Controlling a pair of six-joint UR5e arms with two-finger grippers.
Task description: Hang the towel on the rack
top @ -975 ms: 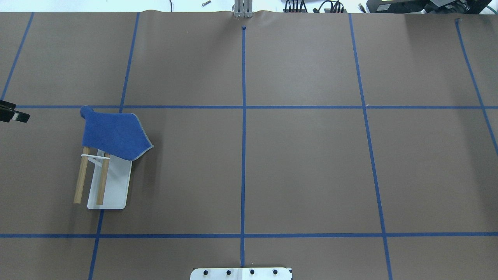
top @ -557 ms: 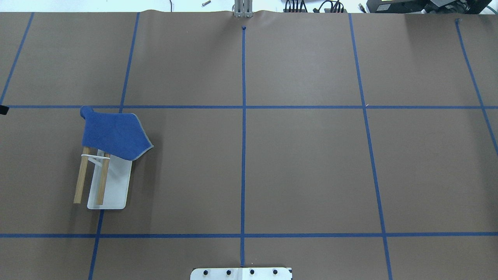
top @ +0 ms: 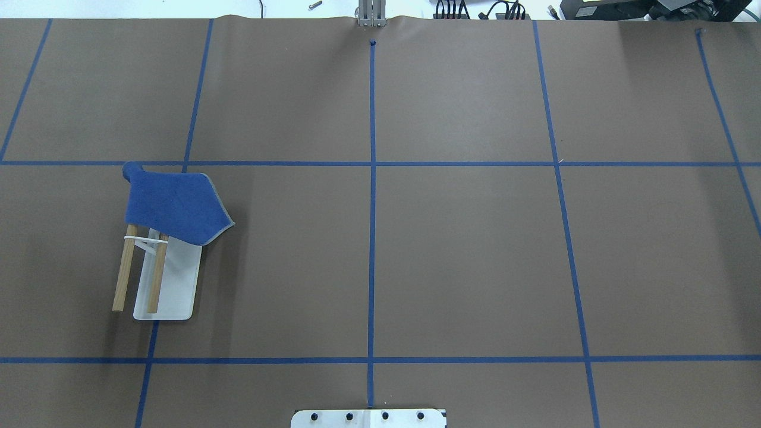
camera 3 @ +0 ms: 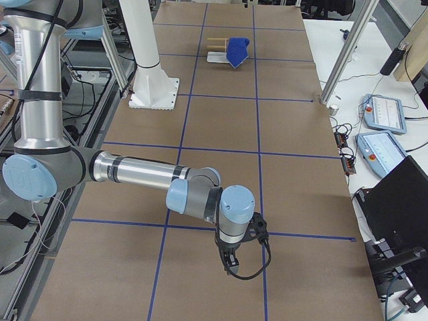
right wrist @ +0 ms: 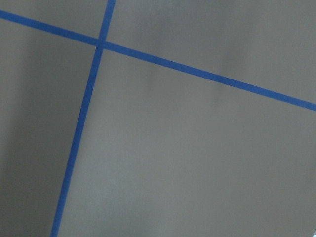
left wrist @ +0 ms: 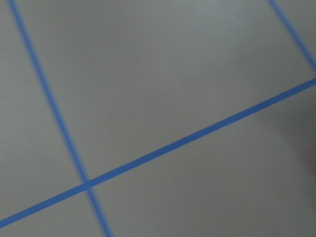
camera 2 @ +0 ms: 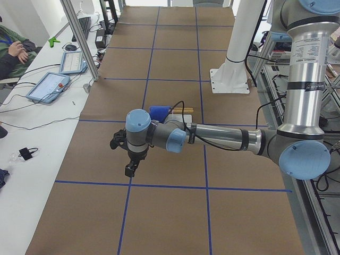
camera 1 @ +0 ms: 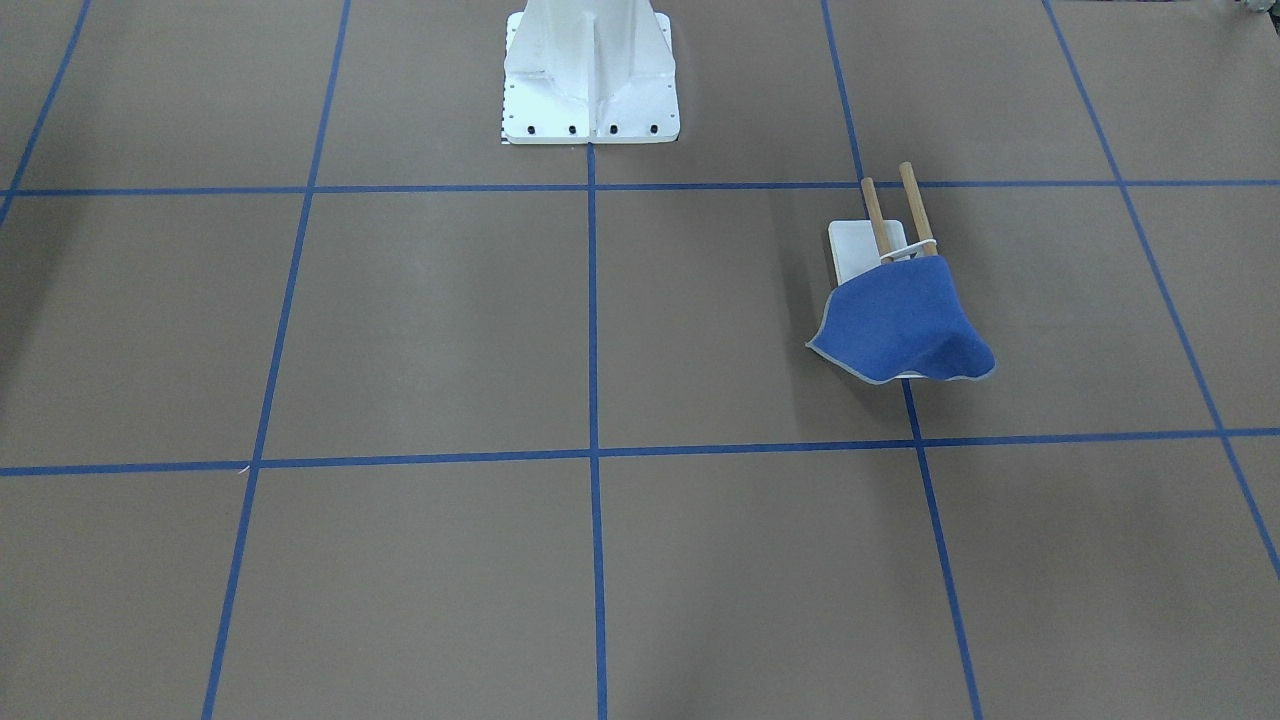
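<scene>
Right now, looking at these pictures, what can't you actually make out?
Rack dowels' far ends: overhead and front views, covered by the towel.
Left end effector: shows only in the left side view; open or shut, cannot tell.
Right end effector: only in the right side view; likewise.
Both wrist views: only taped table, the left one blurred.

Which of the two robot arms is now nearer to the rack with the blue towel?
The left arm: its tool hangs closer to the rack and towel. The right arm is far off, at the other end of the table.
</scene>
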